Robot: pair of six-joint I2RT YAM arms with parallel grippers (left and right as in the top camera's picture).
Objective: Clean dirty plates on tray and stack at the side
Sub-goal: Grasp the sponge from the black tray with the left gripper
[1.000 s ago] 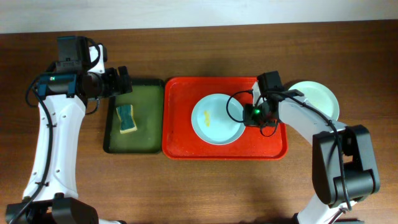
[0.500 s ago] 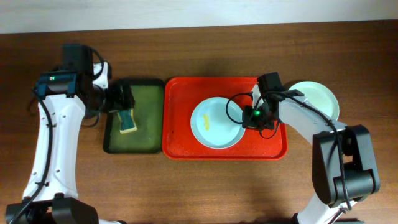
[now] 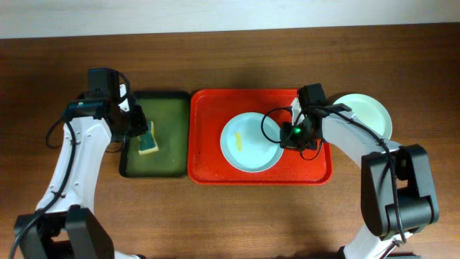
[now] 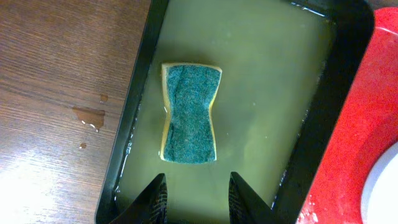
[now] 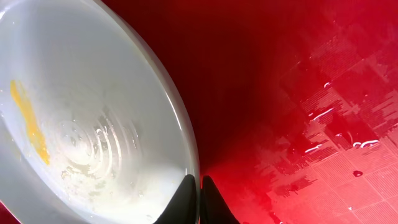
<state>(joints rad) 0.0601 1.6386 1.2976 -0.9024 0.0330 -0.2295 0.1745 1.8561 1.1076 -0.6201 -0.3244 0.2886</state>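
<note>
Blue plate (image 3: 249,148) rim pinched by right claw (image 5: 198,184); left claw (image 4: 198,184) (above sponge (image 4: 189,113)) apart.

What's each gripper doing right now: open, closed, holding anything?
Left gripper: jaws open, empty, close to the sponge.
Right gripper: jaws shut on the rim of the pale blue plate.

One overhead camera, two wrist cameras.
Overhead looks straight down on the whole worktop (image 3: 230,216); left wrist looks down near the sponge (image 4: 188,113); right wrist hugs the plate (image 5: 81,124) rim; overhead shows both.
</note>
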